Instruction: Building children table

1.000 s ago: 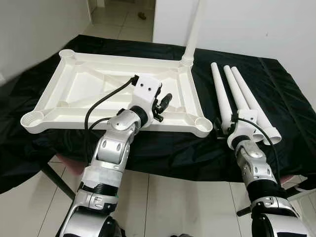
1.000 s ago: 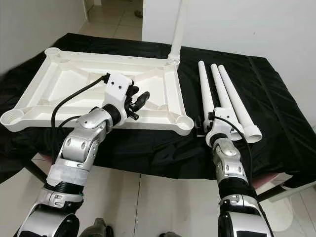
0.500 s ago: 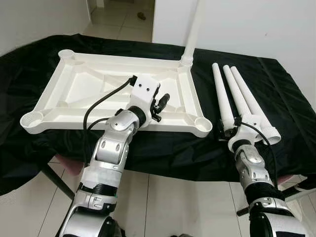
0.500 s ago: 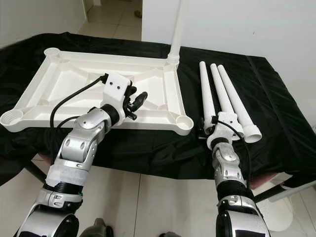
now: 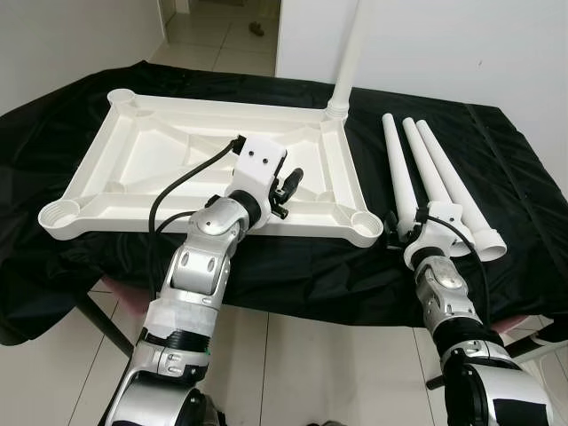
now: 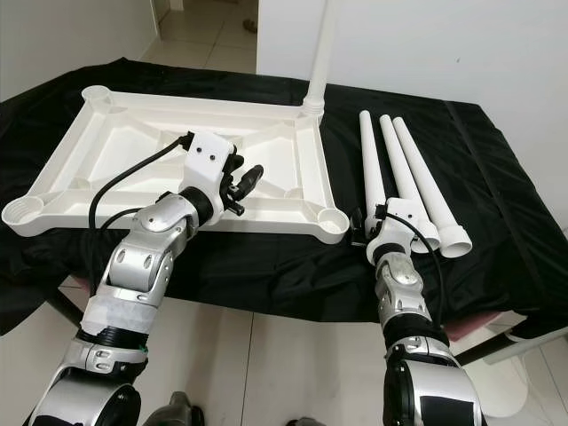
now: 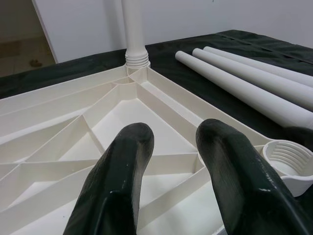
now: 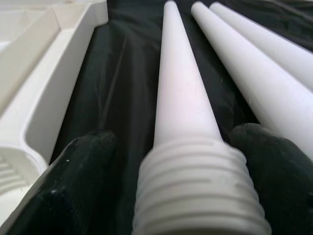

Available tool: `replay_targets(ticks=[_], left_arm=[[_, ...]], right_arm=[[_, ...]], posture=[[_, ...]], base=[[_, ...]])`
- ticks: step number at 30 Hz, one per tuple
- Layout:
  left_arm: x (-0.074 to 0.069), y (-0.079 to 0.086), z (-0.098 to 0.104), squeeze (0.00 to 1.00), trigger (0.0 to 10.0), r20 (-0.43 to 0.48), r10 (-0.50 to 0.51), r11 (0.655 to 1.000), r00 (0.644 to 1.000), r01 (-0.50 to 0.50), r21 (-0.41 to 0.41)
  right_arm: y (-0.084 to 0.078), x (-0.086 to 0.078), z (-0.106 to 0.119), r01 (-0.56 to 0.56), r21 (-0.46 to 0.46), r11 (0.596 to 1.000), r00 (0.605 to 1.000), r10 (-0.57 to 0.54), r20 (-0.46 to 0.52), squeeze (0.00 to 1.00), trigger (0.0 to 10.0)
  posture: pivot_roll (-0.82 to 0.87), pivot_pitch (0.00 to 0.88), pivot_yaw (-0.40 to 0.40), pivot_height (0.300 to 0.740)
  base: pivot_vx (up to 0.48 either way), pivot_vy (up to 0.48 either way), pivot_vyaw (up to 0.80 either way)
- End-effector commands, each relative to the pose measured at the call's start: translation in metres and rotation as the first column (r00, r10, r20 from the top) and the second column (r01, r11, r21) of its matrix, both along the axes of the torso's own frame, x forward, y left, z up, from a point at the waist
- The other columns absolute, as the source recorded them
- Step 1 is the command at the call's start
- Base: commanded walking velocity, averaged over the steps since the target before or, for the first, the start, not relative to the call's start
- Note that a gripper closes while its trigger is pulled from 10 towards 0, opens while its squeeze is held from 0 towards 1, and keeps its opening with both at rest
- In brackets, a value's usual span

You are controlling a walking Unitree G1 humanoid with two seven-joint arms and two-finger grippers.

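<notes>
Black cloth covered the bench, and at lower right my right gripper sat spread astride the threaded end of the nearest leg, its long axis running up-frame, while my left gripper hovered open over the tabletop

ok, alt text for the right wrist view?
Two black fingers straddle the threaded end of a white table leg lying on black cloth, not yet closed on it. Two more legs lie alongside, with the tabletop's rim on the other side.
</notes>
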State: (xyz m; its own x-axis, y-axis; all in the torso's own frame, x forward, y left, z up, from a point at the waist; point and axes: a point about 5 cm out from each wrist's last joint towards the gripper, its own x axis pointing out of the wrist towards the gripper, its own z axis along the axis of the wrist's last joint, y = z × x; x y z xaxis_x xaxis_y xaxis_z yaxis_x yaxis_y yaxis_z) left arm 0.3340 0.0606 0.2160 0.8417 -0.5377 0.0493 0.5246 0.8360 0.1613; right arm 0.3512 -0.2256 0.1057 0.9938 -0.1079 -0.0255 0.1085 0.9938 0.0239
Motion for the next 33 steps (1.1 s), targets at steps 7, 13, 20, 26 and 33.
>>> replay_targets(ticks=[7, 13, 20, 26, 33], left_arm=[[0.001, 0.006, 0.005, 0.0, 10.0, 0.046, 0.123, 0.992, 0.991, -0.123, -0.008], [0.0, 0.006, 0.006, 0.0, 10.0, 0.052, 0.123, 0.992, 0.991, -0.122, -0.009], [-0.001, 0.003, 0.006, 0.0, 10.0, 0.044, 0.078, 0.997, 0.996, -0.077, -0.013], [-0.004, 0.002, 0.007, 0.0, 10.0, 0.019, 0.033, 0.998, 0.999, -0.032, -0.057], [-0.003, 0.005, 0.005, 0.0, 10.0, 0.006, 0.049, 0.997, 0.999, -0.049, -0.058]], right_arm=[[-0.004, -0.005, -0.013, 0.025, 0.002, 1.0, 0.999, -0.025, -0.046, 0.0, 10.0], [-0.006, -0.006, -0.016, 0.032, 0.003, 0.999, 0.998, -0.031, -0.048, 0.0, 10.0], [-0.009, -0.007, -0.017, 0.055, 0.022, 0.998, 0.997, -0.054, -0.05, 0.0, 0.2], [-0.014, -0.009, -0.025, 0.113, 0.094, 0.989, 0.988, -0.102, -0.115, 0.0, 0.0], [-0.012, -0.007, -0.02, 0.101, 0.104, 0.99, 0.993, -0.094, -0.065, 0.0, 0.0]], posture=[[0.15, 0.033, -0.032, 0.74], [0.15, 0.034, -0.028, 0.74], [0.15, 0.034, -0.024, 0.74], [0.16, 0.035, -0.021, 0.74], [0.15, 0.035, -0.02, 0.74]], base=[[0.0, 0.0, 0.0], [0.0, 0.0, 0.0], [0.0, 0.0, 0.0], [0.0, 0.0, 0.0], [0.0, 0.0, 0.0]])
